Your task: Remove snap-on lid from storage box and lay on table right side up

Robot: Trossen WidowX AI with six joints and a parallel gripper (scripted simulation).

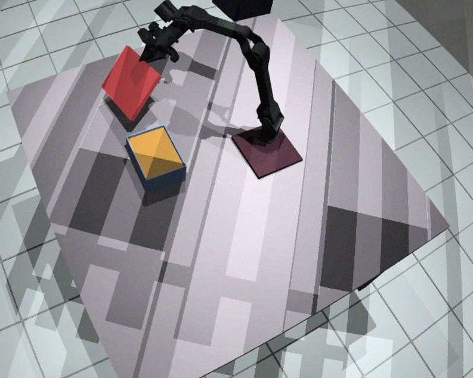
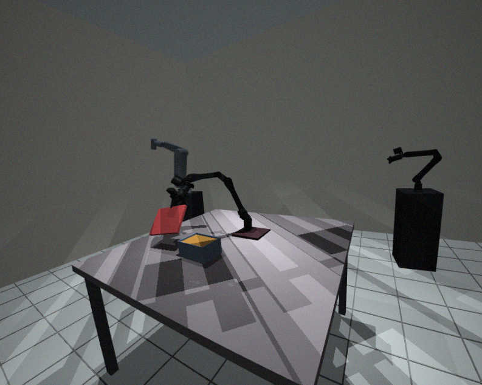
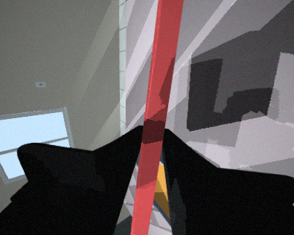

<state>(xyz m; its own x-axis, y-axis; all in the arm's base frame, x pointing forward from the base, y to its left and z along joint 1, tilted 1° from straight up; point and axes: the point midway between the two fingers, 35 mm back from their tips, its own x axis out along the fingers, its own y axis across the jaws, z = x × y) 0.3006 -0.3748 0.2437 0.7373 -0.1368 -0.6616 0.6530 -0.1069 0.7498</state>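
Note:
The red lid is steeply tilted in the air, above the table beyond the box and clear of it. My gripper is shut on the lid's upper edge; in the wrist view the lid runs as a thin red strip between the fingers. The blue storage box stands upright and open on the table, with an orange inside. Part of the orange also shows between the fingers in the wrist view.
The table has its far left edge close behind the lid. The arm stands on a dark red base plate, right of the box. Two other arms stand on black pedestals off the table, one at the right.

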